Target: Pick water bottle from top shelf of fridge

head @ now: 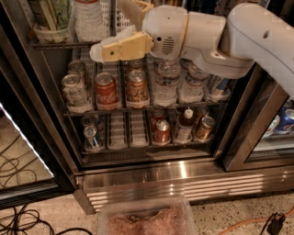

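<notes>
Water bottle stands upright at the left part of the top shelf of the fridge. Only its ribbed clear lower body is visible, because the picture edge cuts off its upper part. At its left side is a clear cup holder with green and white content, and at its right side is a white slotted tray.

The claw is in front of this shelf, just to the right of the bottle and not touching it. It is open: one yellowish finger lies low along the front rail of the shelf, the other finger points upward, and between them there is nothing held. The white arm comes in from the upper right.

On the rack below stand a silver can, a red cola can, a brown can and small clear bottles. The lowest rack carries more cans and a small bottle with a white cap. On the floor before the ribbed steel grille is a clear plastic box, and dark cables lie at the left.
</notes>
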Action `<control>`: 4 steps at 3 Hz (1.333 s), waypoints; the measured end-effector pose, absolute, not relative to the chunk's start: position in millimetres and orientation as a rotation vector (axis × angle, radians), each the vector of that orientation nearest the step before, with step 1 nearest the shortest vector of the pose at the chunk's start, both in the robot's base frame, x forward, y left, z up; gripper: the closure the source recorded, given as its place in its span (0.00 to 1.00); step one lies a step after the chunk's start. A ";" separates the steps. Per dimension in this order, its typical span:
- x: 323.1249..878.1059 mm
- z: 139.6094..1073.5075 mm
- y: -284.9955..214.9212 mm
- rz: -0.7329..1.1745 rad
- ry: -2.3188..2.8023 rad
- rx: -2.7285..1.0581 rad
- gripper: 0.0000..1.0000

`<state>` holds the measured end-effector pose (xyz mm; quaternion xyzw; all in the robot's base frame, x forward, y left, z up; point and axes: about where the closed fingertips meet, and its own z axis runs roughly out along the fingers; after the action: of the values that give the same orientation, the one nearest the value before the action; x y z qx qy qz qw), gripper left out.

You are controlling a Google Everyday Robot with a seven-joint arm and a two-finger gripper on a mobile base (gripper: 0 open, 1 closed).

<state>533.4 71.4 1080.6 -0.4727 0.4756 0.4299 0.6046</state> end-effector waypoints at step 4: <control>583.6 1075.3 109.1 1.036 1.086 -1.133 0.00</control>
<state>583.6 109.1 1075.3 -0.4865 0.4663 0.4449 0.5898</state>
